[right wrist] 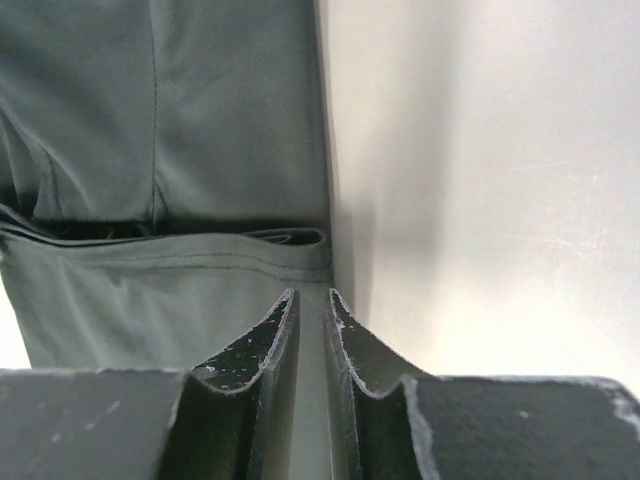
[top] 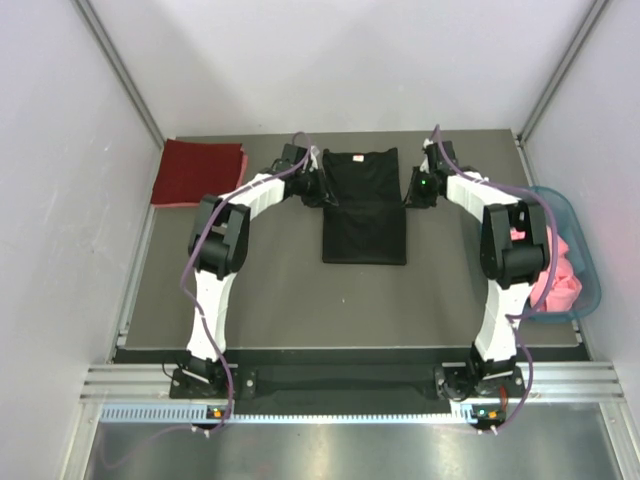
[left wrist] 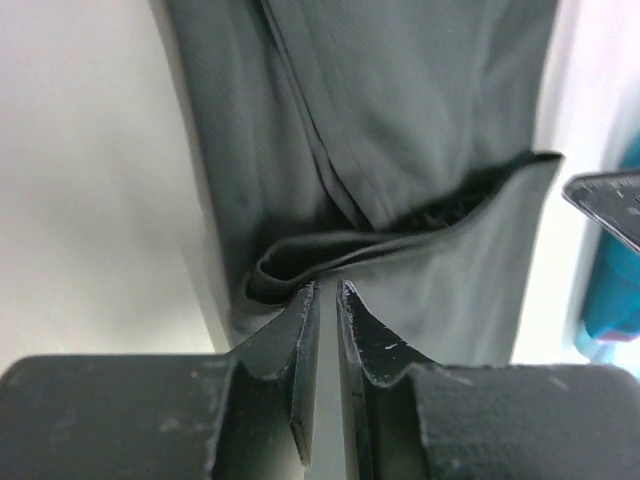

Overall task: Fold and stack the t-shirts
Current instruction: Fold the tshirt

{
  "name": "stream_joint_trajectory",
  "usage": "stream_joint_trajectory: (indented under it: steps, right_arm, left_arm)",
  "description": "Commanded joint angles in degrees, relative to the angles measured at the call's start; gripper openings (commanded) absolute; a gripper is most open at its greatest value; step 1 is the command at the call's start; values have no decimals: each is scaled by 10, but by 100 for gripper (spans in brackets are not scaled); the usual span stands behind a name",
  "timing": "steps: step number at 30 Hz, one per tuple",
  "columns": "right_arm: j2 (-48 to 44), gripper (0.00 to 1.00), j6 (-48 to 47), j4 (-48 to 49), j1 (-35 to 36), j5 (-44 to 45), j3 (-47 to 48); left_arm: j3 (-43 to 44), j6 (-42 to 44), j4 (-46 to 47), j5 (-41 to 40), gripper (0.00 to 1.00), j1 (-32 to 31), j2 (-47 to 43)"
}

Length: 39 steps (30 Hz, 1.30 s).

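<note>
The left gripper and right gripper are sitting barely parted, pinching the hem, at the left and right edges of the black t-shirt lying folded far-centre. Fingertips are catching the hem, so withdrawing risks dragging the fold open.

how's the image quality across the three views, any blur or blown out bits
top external: evenly lit, sharp, black t-shirt nearly detailless; left wrist: table washed out white, teal basket blurred at right edge; right wrist: table glares pale, soft shadow beside the t-shirt
</note>
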Motion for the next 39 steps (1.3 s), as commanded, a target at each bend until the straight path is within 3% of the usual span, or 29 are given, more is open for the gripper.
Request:
stream_joint_trajectory:
  steps: [1, 10, 13, 16, 20, 29, 39]
  right_arm:
    - [17, 16, -13, 11, -10, -13, 36]
    - [29, 18, -24, -4, -22, -23, 68]
    - [9, 24, -21, -19, -26, -23, 56]
    - [-45, 39, -16, -38, -26, -31, 22]
    - [-105, 52, -11, -46, -26, -71, -56]
    - [-217, 58, -26, -11, -25, -134, -247]
    - [-246, 56, 0, 65, -25, -167, -365]
  left_arm:
    - [49, 16, 4, -25, 17, 1, 23]
    - [75, 9, 12, -4, 20, 38, 29]
    - [57, 18, 3, 7, 24, 43, -6]
    - [26, 41, -32, -4, 29, 43, -57]
    - [-58, 56, -62, -3, 35, 43, -137]
    - [-352, 14, 47, 46, 40, 27, -274]
    - [-429, -66, 144, 81, 43, 14, -272]
